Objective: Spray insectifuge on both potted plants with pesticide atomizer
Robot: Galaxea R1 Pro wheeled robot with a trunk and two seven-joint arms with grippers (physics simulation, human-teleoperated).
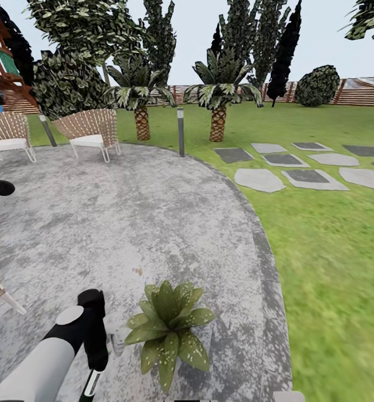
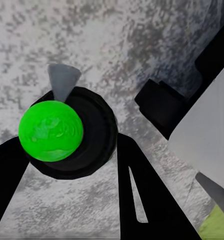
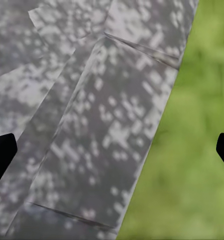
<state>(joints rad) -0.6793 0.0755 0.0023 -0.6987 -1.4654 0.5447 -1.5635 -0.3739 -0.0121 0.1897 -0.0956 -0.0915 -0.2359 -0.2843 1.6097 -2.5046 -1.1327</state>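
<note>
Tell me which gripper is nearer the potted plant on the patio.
Left. The left gripper hangs just beside the potted plant, holding a dark bottle. The right gripper looks down on the patio edge, no plant there.

The left arm point(image 1: 42, 368) is a white tube with grey cap and black wrist.

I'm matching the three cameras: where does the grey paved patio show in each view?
Head view: the patio spreads over left and centre, under the potted plant.
Left wrist view: the patio lies behind a green-topped black object.
Right wrist view: the patio borders the lawn.
Shared landmark: the patio's edge against the lawn, head and right wrist views.
</note>
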